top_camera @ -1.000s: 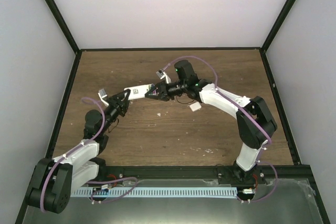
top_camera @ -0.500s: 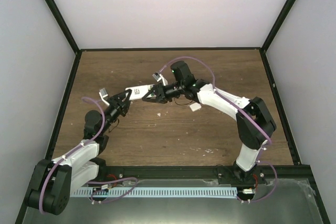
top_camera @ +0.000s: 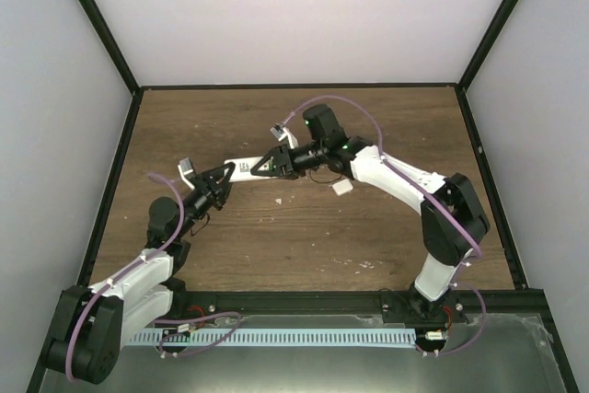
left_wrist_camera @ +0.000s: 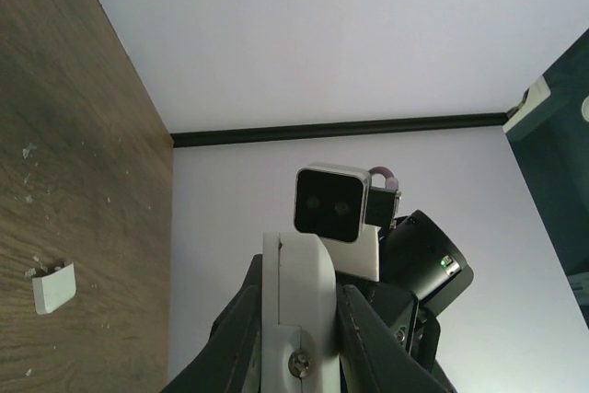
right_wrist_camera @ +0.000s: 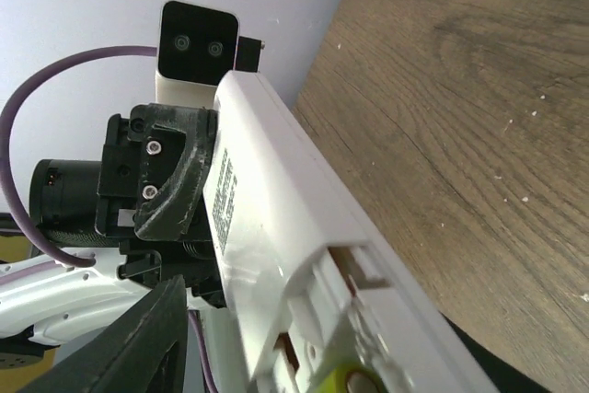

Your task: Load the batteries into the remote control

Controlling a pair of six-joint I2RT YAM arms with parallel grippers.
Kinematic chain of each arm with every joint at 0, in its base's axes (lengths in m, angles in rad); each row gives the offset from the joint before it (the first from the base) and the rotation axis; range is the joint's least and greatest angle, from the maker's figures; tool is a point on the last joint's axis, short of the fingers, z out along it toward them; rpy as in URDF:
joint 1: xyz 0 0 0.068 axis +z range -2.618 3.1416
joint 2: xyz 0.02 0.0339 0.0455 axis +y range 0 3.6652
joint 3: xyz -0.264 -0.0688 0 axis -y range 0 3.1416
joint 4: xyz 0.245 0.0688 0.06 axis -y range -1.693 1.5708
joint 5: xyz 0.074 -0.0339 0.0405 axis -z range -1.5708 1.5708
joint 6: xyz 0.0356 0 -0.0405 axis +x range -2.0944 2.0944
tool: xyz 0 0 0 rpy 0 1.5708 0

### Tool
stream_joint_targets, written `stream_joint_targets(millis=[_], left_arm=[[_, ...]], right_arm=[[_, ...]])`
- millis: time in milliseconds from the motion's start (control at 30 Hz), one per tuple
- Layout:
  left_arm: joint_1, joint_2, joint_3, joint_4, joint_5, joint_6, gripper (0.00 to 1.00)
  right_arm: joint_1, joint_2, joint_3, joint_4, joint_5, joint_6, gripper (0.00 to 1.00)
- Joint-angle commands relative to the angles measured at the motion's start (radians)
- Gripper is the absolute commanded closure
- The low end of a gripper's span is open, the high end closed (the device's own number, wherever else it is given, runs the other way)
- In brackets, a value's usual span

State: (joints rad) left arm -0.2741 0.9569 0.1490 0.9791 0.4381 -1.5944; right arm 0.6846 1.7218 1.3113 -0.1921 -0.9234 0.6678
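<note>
The remote control [top_camera: 245, 167] is a white bar held up above the table between both arms. My left gripper [top_camera: 222, 175] is shut on its left end; in the left wrist view the bar [left_wrist_camera: 296, 255] sits clamped between my fingers [left_wrist_camera: 241, 319]. My right gripper [top_camera: 265, 164] is open and straddles the right end, its left finger [right_wrist_camera: 138, 347] apart from the bar. In the right wrist view the remote [right_wrist_camera: 267, 218] shows its open battery bay [right_wrist_camera: 354, 269], with the green battery [right_wrist_camera: 354, 381] at the frame's bottom edge. The purple-blue battery is out of view.
A small white square piece [top_camera: 341, 188] lies on the wooden table [top_camera: 304, 236] just right of the grippers; it also shows in the left wrist view [left_wrist_camera: 52, 287]. Black frame posts and white walls [top_camera: 294, 16] enclose the table.
The left gripper has shifted slightly right and nearer with the remote. The right wrist swung a little and its fingers now sit over the remote's right end.
</note>
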Motion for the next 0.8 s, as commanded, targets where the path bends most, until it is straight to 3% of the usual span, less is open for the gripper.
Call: stream_joint_targets(millis=[0, 767], left_arm=[[-0.004, -0.011, -0.013, 0.016, -0.009, -0.026, 1.00], [-0.002, -0.004, 0.013, -0.051, 0.002, -0.051, 1.00]], right_arm=[[-0.025, -0.061, 0.017, -0.015, 0.003, -0.019, 0.50], [-0.051, -0.127, -0.044, -0.090, -0.012, -0.104, 0.47]])
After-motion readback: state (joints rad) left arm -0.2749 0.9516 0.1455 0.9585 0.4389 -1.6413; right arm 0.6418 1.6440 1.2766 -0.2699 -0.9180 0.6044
